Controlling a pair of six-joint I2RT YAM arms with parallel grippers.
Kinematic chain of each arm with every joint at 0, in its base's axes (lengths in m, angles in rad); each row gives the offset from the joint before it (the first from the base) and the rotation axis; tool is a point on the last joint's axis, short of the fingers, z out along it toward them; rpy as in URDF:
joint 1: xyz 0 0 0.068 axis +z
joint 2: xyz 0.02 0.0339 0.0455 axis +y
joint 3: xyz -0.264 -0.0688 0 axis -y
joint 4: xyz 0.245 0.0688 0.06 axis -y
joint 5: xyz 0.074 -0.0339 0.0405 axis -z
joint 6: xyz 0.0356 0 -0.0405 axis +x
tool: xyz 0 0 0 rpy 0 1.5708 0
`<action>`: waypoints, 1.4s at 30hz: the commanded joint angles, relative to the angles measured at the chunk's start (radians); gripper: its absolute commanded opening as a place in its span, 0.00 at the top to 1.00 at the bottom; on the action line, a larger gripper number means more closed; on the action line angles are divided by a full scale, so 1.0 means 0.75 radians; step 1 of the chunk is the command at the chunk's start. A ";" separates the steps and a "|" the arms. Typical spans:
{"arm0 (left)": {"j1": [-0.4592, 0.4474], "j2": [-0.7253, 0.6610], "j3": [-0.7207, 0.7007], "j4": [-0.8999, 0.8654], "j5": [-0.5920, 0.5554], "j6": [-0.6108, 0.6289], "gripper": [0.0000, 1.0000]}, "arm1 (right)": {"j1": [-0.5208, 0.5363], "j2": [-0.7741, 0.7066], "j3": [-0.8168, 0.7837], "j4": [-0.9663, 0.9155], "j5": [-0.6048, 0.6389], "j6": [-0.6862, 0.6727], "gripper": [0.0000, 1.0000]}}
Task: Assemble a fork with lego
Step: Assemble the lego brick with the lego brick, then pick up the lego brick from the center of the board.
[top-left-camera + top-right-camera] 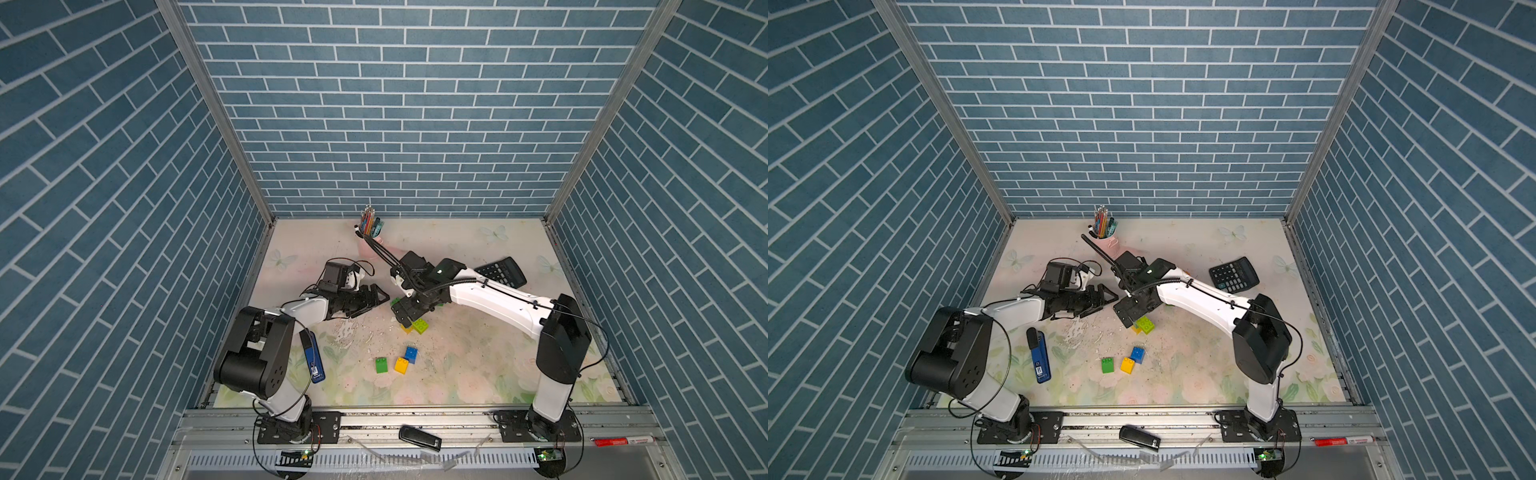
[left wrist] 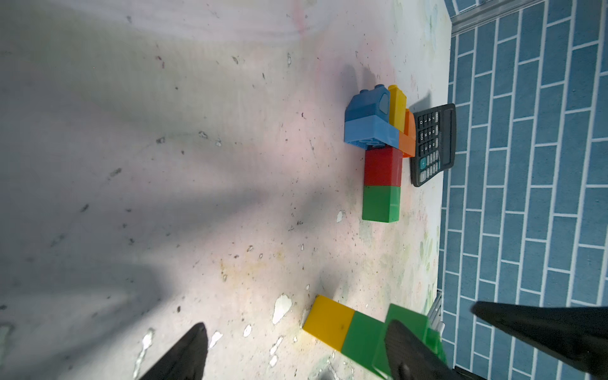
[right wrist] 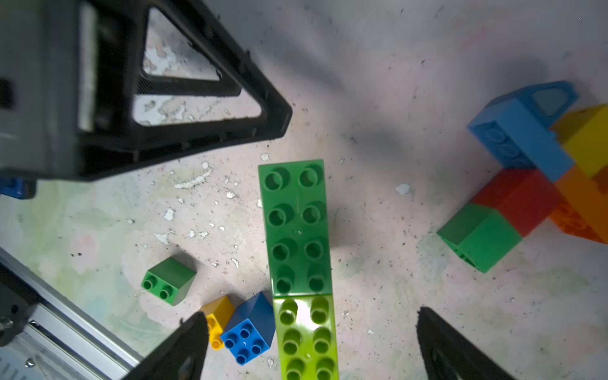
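Right end effector (image 3: 311, 313), wide, straddles the green-lime brick strip (image 3: 296, 227); best to close squarely on its long sides. Left end effector (image 1: 381, 297) wide, empty.

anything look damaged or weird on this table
Yes: the floral table covering is chipped and flaking near the middle, leaving white patches and scattered dark specks. It looks worn through rather than spilled on. Nothing else stands out.
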 commanded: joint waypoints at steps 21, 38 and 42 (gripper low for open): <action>-0.044 -0.901 -0.249 -0.690 -0.601 0.059 0.12 | 0.390 -0.106 -0.243 0.247 0.123 0.254 0.31; -0.454 -1.051 -0.437 -0.607 -0.803 -0.083 0.13 | 0.476 -0.083 -0.389 0.132 0.495 0.872 0.49; -0.454 -1.071 -0.442 -0.629 -0.786 -0.062 0.13 | 0.480 -0.055 -0.390 0.125 0.554 0.992 0.50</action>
